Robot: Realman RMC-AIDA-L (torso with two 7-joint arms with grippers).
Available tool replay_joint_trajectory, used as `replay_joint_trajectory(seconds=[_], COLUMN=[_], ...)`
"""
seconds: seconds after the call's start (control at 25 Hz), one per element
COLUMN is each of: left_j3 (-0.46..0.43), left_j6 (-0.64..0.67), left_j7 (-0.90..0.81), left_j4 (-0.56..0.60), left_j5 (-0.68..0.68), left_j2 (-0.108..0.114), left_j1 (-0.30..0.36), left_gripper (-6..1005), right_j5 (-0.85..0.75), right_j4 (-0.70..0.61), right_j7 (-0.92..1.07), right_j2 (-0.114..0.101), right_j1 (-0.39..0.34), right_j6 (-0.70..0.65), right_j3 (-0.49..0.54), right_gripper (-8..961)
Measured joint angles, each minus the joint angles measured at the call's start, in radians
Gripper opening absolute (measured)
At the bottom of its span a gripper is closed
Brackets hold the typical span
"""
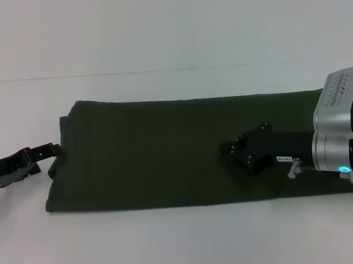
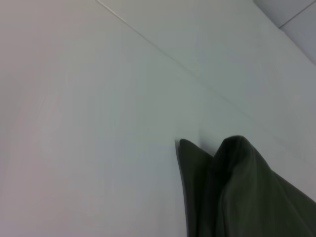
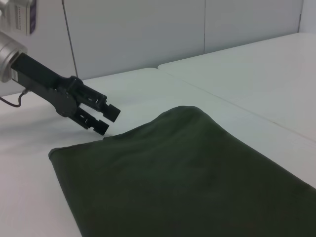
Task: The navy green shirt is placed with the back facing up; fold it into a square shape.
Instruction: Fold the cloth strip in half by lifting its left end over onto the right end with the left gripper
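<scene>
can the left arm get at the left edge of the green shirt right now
Probably yes. The left gripper sits right beside the navy green shirt at its left edge, fingers wide apart, with only bare table around it and nothing in between.

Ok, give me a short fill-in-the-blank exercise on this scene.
1. The shirt lies folded into a long ____ on the table.
2. The left tool sits at the shirt's edge with its fingers ____.
3. The ____ tool is over the shirt.

Missing words: strip; open; right
</scene>
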Motion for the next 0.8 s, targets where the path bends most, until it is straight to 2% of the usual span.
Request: replay_joint_trajectory(seconds=[0.8], left_j3=[0.037], left_j6=[0.000], left_j7=[0.000], left_j4=[-0.001], left_j5=[0.000], left_j2=[-0.018], left_j1=[-0.010], left_gripper=[818], right_j5=[-0.003], right_j4=[0.000], right_j7=[0.000], right_j2=[0.000], right_j1=[0.005], right_j6=[0.003], right_j3=[0.000], right_gripper=[-1])
